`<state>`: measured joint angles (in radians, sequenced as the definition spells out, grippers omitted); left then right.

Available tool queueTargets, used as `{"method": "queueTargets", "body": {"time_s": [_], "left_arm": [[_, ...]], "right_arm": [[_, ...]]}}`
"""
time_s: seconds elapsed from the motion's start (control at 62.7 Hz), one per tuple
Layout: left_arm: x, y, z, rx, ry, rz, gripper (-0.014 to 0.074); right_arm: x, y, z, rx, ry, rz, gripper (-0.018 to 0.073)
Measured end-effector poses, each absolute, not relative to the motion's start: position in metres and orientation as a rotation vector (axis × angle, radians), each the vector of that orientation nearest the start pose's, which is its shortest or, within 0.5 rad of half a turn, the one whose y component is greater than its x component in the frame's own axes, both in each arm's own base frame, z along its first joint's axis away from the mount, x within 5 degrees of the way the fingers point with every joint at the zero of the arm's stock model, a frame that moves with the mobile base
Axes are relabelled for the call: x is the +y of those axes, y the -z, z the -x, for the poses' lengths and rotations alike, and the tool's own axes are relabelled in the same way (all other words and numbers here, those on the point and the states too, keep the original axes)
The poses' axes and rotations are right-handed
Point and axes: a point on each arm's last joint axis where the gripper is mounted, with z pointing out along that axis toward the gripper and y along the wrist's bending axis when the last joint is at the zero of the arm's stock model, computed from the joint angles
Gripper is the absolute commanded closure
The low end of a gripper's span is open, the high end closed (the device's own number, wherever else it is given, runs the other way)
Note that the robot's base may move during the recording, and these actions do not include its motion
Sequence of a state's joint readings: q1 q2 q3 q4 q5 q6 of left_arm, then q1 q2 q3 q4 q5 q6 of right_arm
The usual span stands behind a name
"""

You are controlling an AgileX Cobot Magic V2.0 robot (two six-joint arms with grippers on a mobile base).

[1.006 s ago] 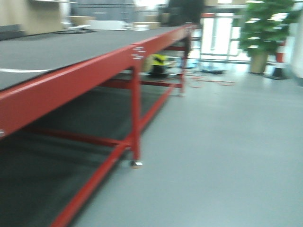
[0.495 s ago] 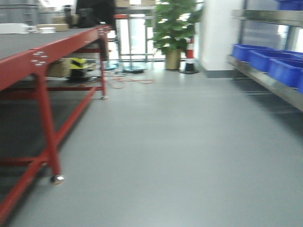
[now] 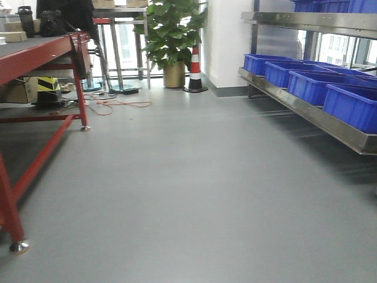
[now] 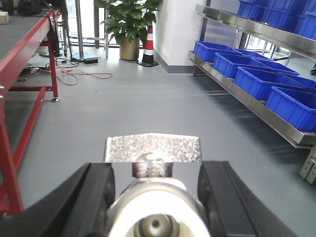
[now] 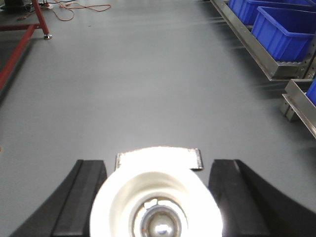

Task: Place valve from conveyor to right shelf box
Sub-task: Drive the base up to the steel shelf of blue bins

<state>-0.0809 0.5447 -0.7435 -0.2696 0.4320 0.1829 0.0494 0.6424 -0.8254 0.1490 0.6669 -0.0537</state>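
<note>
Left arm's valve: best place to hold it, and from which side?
I'd grip the round body across its width. In the left wrist view the fingers flank the valve on both sides from behind, so the flat metal tab sticks forward, clear of them.

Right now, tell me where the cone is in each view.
Front: cone upper centre, right of the plant pot.
Left wrist: cone at top, left of centre, right of the pot.
Right wrist: not in it.
Shared landmark: conveyor leg, on the left in all three.
</note>
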Motion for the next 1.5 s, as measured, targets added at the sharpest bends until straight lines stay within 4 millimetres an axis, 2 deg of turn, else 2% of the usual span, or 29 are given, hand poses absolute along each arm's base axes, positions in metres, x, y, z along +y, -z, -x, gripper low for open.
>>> {"method": "queueTargets", "body": {"time_s": [1.5], "left_arm": [[-0.0184, -0.3822, -0.1013, 1.703, 0.202, -0.099, 0.0707]], "right_arm": [[0.0142, -0.3766, -0.116, 1.963, -0.166, 0.046, 0.0722]]}}
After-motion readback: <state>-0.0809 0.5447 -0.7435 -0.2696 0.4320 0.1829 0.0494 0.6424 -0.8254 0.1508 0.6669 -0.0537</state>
